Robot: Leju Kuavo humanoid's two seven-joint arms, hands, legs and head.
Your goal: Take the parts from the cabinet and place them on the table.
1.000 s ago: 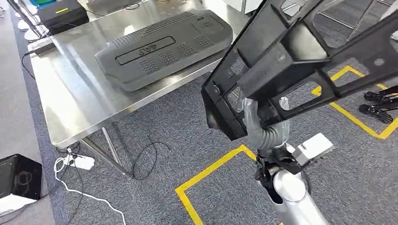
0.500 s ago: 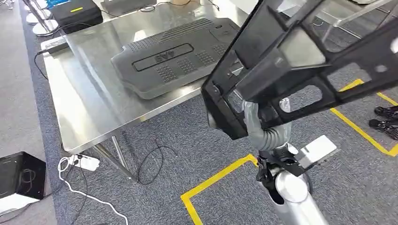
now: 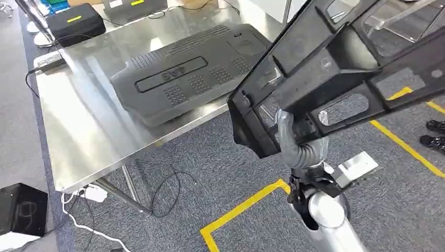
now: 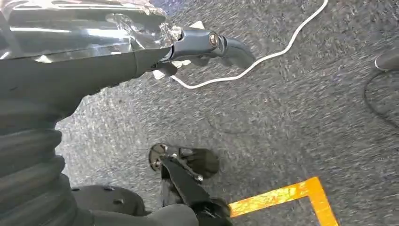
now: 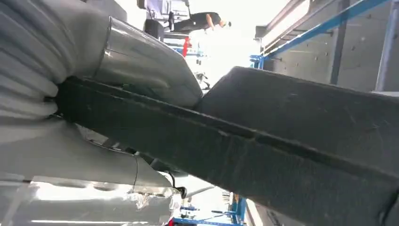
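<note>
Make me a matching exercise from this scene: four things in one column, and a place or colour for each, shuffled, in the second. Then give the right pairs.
Things:
1. black frame part
2. flat dark cover part
3. power strip
4. tape lines

Places or colours:
A. yellow, on the grey carpet
B. lying on the steel table
C. white, on the floor under the table's near edge
D. gripped from below by the right hand

Pairs: 1-D, 2-B, 3-C, 4-A
</note>
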